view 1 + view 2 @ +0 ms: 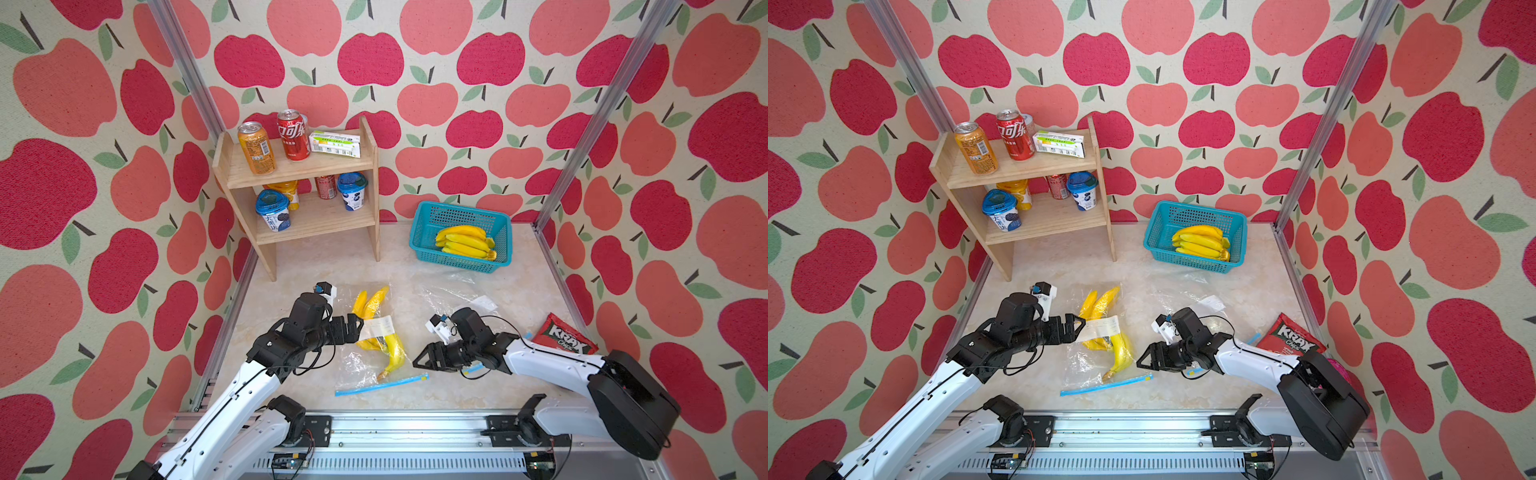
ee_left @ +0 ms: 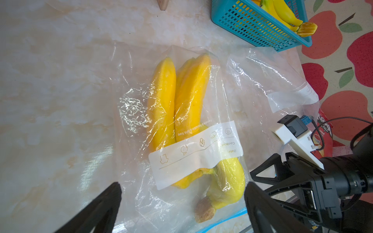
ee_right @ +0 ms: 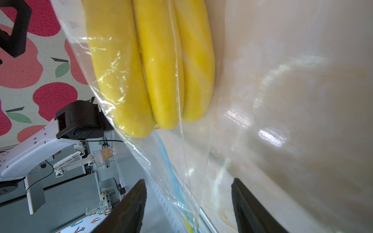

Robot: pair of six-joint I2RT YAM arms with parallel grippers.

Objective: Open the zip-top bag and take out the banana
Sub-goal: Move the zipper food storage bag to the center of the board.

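The zip-top bag (image 1: 353, 365) lies flat on the table (image 1: 316, 266), on the robot's side of the teal basket (image 1: 419, 243). The banana bunch (image 1: 392, 349) is inside it, stem end toward the blue zip strip (image 1: 380, 384).

The left gripper (image 1: 358, 329) hovers well above the bag, fingers (image 2: 101, 203) spread wide and holding nothing. The right gripper (image 3: 189, 207) has its fingers apart, with the zip edge and loose film running between them. It has no firm grip yet.

**What could go wrong**
- The film is thin and slippery. A pinch there may catch both layers at once, and the mouth would then stay shut when pulled.
- A pinch may also catch only a fold of film and slide off.
- With nothing pinning the bag, a tug would likely drag bag and bunch across the table rather than open the zip.
- A second, empty clear bag (image 1: 453, 295) lies between the basket and the right arm, and it could be snagged by mistake.

**What is hard to make out**
- Whether the zip is sealed or already parted cannot be told, because glare and creases blur the strip.
- The white label (image 2: 193, 153) covers the middle of the bunch.
- The right wrist view cuts off the fruit's far ends.
- The right arm hides part of the empty bag.
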